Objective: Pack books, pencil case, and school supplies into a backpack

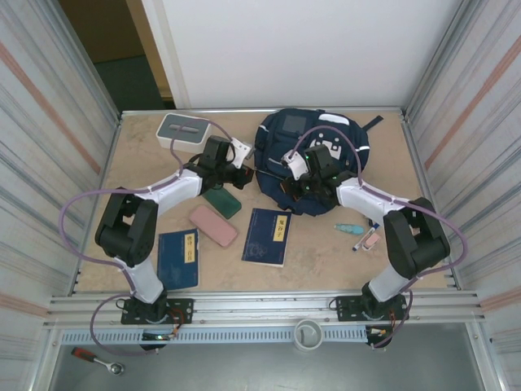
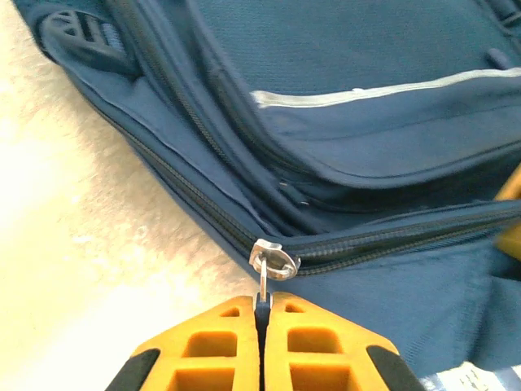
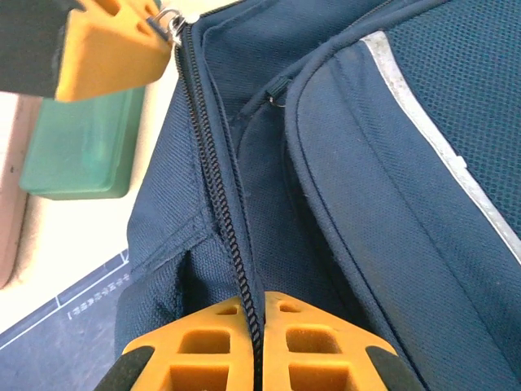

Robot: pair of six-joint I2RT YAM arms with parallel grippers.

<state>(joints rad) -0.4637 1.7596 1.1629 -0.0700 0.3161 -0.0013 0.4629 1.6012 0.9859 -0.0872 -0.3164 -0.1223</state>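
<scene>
At the far middle of the table (image 1: 326,269) lies the backpack (image 1: 313,142), navy blue, flat on its back. Both arms stretch forward from the near edge and bend inward to meet at its near left rim. The two books (image 1: 177,257) lie flat, only the left one well apart from it, nearer the arm bases. The teal marker (image 1: 345,229) and pink-and-white pen (image 1: 364,239) rest beside the right arm.

The left gripper (image 2: 262,314) is fully closed, its orange fingers pinching the thin metal pull tab (image 2: 264,287) of the backpack's zipper (image 3: 220,187). The right gripper (image 3: 256,314) is also fully closed, clamped on the zipper's line of teeth and the fabric beside them. From the right wrist, that dark line runs straight away from the right gripper's fingers to the left gripper at its far end. So the zipper's long axis joins the two grippers. Sliding the tab along it is probably the left arm's job, with the right arm holding the bag in place.
</scene>
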